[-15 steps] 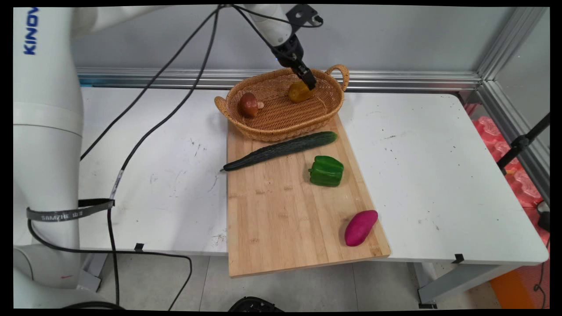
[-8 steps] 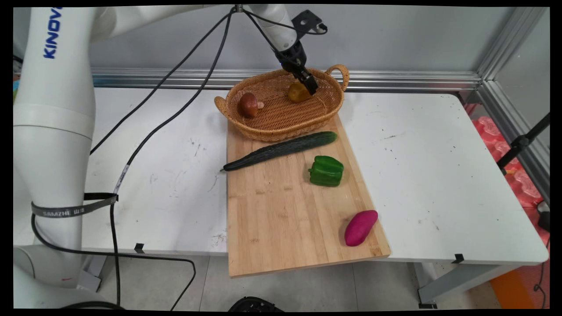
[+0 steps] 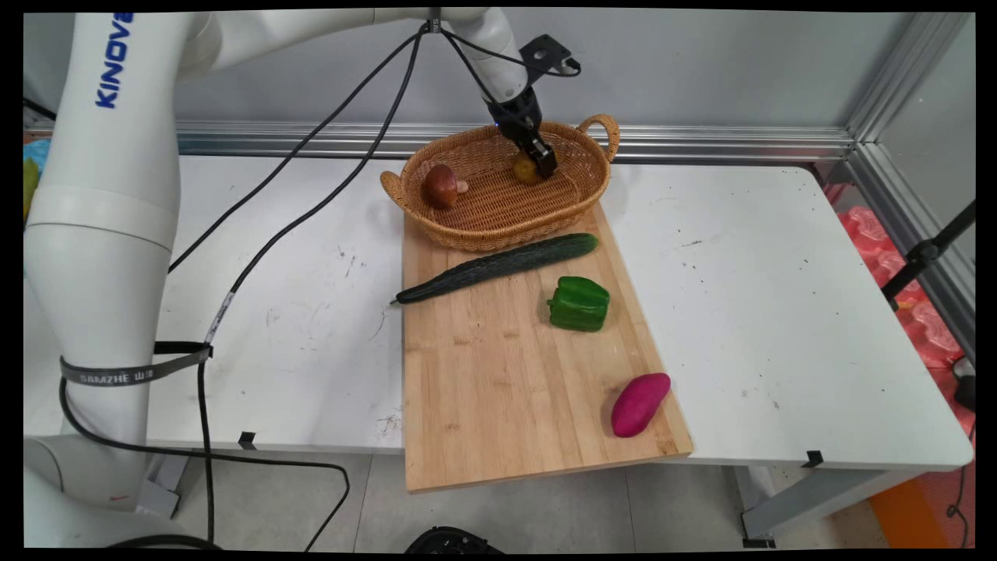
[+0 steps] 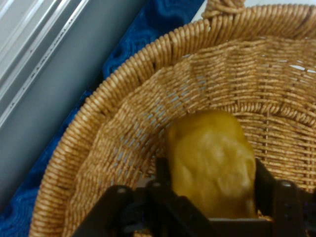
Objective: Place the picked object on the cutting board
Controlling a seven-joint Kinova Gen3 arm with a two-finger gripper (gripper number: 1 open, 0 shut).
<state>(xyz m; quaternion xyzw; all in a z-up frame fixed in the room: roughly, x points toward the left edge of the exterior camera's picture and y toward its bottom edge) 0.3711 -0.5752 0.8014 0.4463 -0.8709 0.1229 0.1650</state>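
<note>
Down in the wicker basket [image 3: 498, 231] we go. The black gripper [image 3: 543, 165] is sunk below the rim at the basket's far side, tilted and reaching in from the upper left. It is wrapped around the yellow-brown potato [image 3: 524, 168]. From the hand view, the two fingers [image 4: 164, 170] stand one on each flank of that potato, snug against its sides as far as can be seen, so this reads as a grasp, not an empty hand. The potato itself sits low against the woven floor, close to the curved back wall. Whether it has left the weave at all cannot be told.

Over on the basket's left side lies a brown mushroom [image 3: 441, 185], stem pointing right, well apart from the gripper.

Outside the basket, a wooden cutting board [image 3: 498, 389] runs from under the basket's near edge to the table's front and overhangs it a little. On it sit three things:
- A long dark cucumber [image 3: 498, 266] lies slantwise just beside the basket, its thin end poking off the board's left edge.
- A green bell pepper [image 3: 579, 304] sits near the cucumber's thick end.
- A purple sweet potato [image 3: 640, 403] is down by the board's near right corner.

All of it rests on the white table [image 3: 779, 312], with black cables [image 3: 311, 210] draped from the arm across its left half.
</note>
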